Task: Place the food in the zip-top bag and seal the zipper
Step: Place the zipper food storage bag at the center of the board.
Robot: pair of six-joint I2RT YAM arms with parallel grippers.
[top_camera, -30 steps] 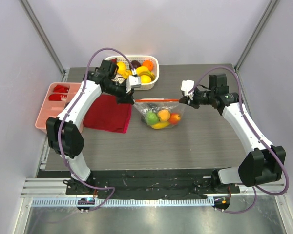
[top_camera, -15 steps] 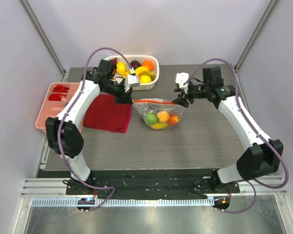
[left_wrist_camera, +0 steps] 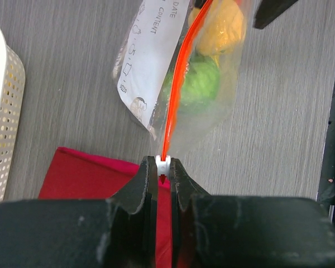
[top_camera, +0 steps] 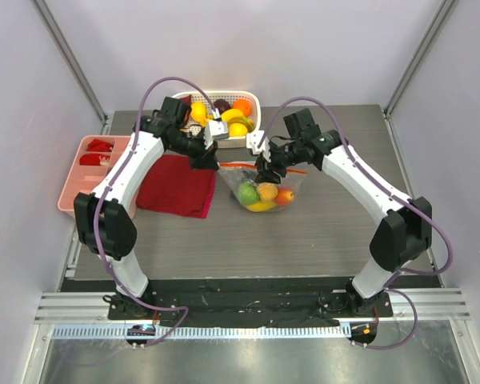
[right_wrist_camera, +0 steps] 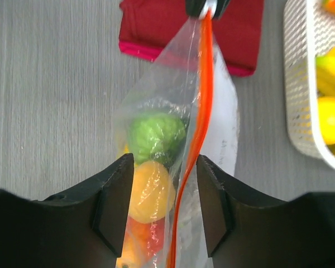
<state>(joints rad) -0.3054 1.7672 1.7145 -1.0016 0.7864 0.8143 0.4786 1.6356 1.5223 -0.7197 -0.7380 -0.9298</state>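
Note:
The clear zip-top bag (top_camera: 260,182) lies mid-table holding food: a green piece (top_camera: 249,193), an orange piece (top_camera: 268,190) and a yellow one (top_camera: 262,206). Its orange-red zipper (left_wrist_camera: 177,84) runs along the top edge. My left gripper (left_wrist_camera: 163,166) is shut on the zipper's white tip at the bag's left end. My right gripper (right_wrist_camera: 164,167) is open over the middle of the bag. The zipper (right_wrist_camera: 198,128) and the green piece (right_wrist_camera: 153,134) show between its fingers, which do not pinch them.
A white slotted basket (top_camera: 248,141) with more toy fruit stands behind the bag. A folded dark red cloth (top_camera: 176,186) lies left of the bag, under my left gripper. A pink tray (top_camera: 74,188) sits at the table's left edge.
My right gripper let go of the zipper's right end, opened, and moved left to the bag's middle. The left gripper stayed shut on the white tip.

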